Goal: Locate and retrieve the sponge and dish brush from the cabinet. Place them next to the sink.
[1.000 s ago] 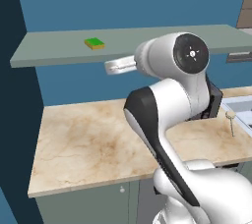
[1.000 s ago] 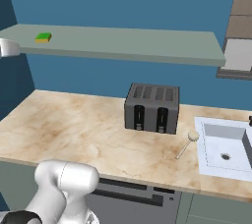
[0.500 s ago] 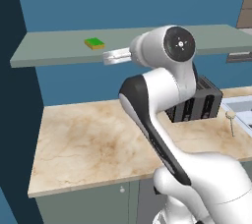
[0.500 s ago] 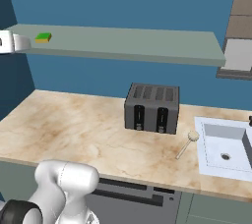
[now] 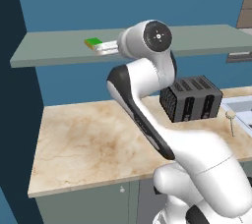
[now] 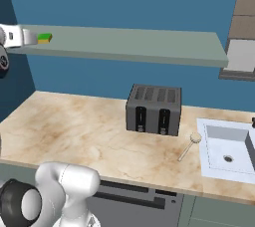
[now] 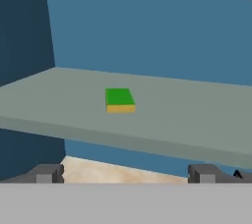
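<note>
sponge (image 7: 119, 100) on cabinet (image 7: 162, 115) shelf, lying flat, straight ahead of fingers (image 7: 47, 173) and slightly above, long axis roughly along the approach | fingers released wide, empty, just short of sponge | brush (image 6: 188, 145) on worktop (image 6: 84, 131) beside sink (image 6: 225, 147), right of toaster (image 6: 153, 110) | room: blue wall, shelf bare around sponge

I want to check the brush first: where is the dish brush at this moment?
The dish brush lies on the counter, between the toaster and the sink, at the right in both base views.
</note>
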### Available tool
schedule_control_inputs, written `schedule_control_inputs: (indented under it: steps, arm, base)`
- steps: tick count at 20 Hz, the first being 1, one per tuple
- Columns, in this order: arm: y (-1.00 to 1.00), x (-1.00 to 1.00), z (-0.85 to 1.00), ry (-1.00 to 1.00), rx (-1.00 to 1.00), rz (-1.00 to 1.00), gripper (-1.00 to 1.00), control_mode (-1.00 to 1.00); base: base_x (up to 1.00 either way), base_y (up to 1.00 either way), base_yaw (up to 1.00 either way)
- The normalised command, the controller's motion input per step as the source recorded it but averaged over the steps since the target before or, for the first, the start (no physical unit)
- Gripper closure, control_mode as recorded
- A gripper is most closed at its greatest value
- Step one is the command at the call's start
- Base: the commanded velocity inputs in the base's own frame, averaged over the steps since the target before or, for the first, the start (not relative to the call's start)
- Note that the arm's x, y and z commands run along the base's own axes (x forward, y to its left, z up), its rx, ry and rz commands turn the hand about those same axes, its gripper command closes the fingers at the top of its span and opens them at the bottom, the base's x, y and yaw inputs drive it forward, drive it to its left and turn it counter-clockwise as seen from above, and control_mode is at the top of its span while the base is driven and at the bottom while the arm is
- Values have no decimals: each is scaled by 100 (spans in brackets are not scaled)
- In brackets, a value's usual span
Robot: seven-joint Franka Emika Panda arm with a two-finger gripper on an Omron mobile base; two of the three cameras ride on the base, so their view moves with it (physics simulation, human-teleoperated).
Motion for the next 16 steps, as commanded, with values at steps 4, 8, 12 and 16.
schedule_control_inputs:
  steps: [4,8,12,16]
  arm:
    - [3,56,-2,9,0,0,-100,-100]
    - [0,49,-13,13,0,0,-100,-100]
    - [8,50,-16,12,0,-2,-100,-100]
    - [15,42,-6,1,0,-2,-100,-100]
  base:
    - [0,0,0]
    - [0,0,0]
    - [0,0,0]
    - [0,0,0]
